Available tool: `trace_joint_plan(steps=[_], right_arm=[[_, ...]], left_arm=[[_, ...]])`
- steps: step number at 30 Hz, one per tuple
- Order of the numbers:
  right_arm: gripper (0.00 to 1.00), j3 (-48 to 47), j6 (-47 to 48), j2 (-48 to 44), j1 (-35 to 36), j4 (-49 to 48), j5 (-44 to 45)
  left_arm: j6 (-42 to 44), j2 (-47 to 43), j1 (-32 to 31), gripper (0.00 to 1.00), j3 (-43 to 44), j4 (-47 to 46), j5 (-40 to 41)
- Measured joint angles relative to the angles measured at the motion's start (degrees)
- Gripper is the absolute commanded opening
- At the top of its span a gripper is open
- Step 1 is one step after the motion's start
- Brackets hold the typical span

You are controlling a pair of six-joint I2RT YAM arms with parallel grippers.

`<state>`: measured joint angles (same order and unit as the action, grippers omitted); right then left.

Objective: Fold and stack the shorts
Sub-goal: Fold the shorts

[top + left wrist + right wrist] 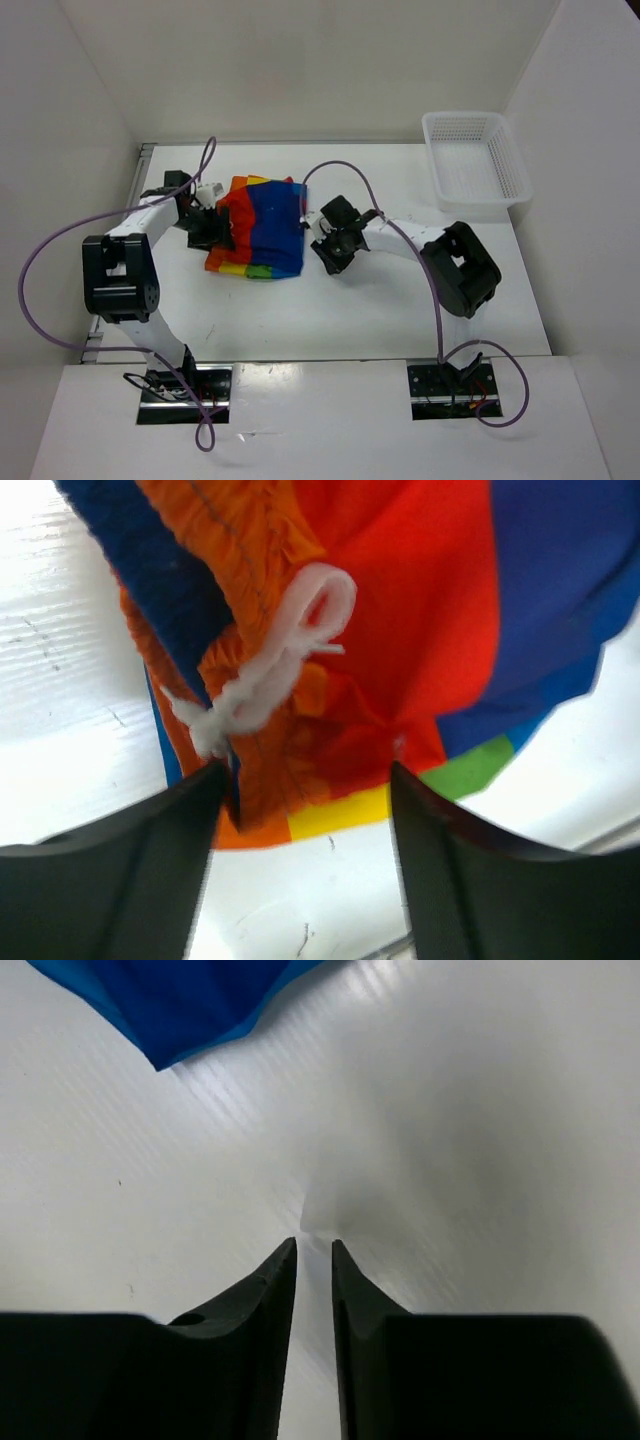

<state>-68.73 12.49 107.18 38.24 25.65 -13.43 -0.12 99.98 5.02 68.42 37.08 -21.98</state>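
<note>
The shorts (258,232) lie folded into a compact bundle of blue, red, orange, yellow and green stripes on the white table, left of centre. In the left wrist view the shorts (400,600) fill the top, with the white drawstring (290,655) looped over the orange waistband. My left gripper (220,232) is at the bundle's left edge. Seen from its own wrist, that gripper (305,780) is open, its left fingertip (205,790) against the cloth and bare table between the fingers. My right gripper (325,250) is just right of the bundle. This gripper (314,1245) stands a narrow gap apart over bare table, holding nothing. A blue corner of the shorts (190,1000) shows beyond it.
A white plastic mesh basket (478,160) stands at the table's far right corner. White walls close in the table at the back and both sides. Purple cables (60,250) arc from each arm over the table.
</note>
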Motion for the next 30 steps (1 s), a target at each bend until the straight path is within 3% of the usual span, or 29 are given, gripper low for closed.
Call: trace_joint_plan(steps=[1, 4, 9, 14, 18, 23, 27, 28, 30], right_arm=[[0.39, -0.6, 0.4, 0.0, -0.5, 0.8, -0.5], [0.6, -5.1, -0.5, 0.3, -4.7, 2.4, -1.7], [0.72, -21.4, -4.9, 5.7, -11.9, 1.0, -3.2], [0.83, -36.6, -11.3, 16.1, -12.2, -2.2, -7.0], [0.83, -43.6, -16.4, 24.8, -11.7, -3.3, -8.4], [0.83, -47.3, -21.8, 32.5, -11.7, -3.4, -8.3], [0.78, -50.3, -25.0, 34.4, -11.8, -4.5, -8.0], [0.76, -51.1, -25.5, 34.8, -11.8, -4.7, -8.0], [0.64, -52.5, -26.6, 35.9, -11.8, -5.4, -7.9]], left_arm=[[0.0, -0.3, 0.2, 0.8, 0.3, 0.6, -0.4], [-0.1, -0.7, 1.1, 0.86, 5.6, 3.2, -1.0], [-0.1, -0.6, 1.7, 0.9, 20.3, 0.1, -1.5], [-0.1, 4.3, 1.7, 0.9, 23.9, -3.5, -0.3], [-0.1, 12.0, 1.7, 0.9, 22.6, -3.5, 0.7], [-0.1, 15.3, 1.7, 0.89, 21.7, -3.3, 2.9], [-0.2, 15.4, 1.7, 0.72, 21.9, -4.9, 3.8], [-0.2, 15.7, 1.7, 0.61, 22.1, -4.9, 3.8], [-0.2, 16.5, 1.7, 0.53, 22.7, -5.3, 4.0]])
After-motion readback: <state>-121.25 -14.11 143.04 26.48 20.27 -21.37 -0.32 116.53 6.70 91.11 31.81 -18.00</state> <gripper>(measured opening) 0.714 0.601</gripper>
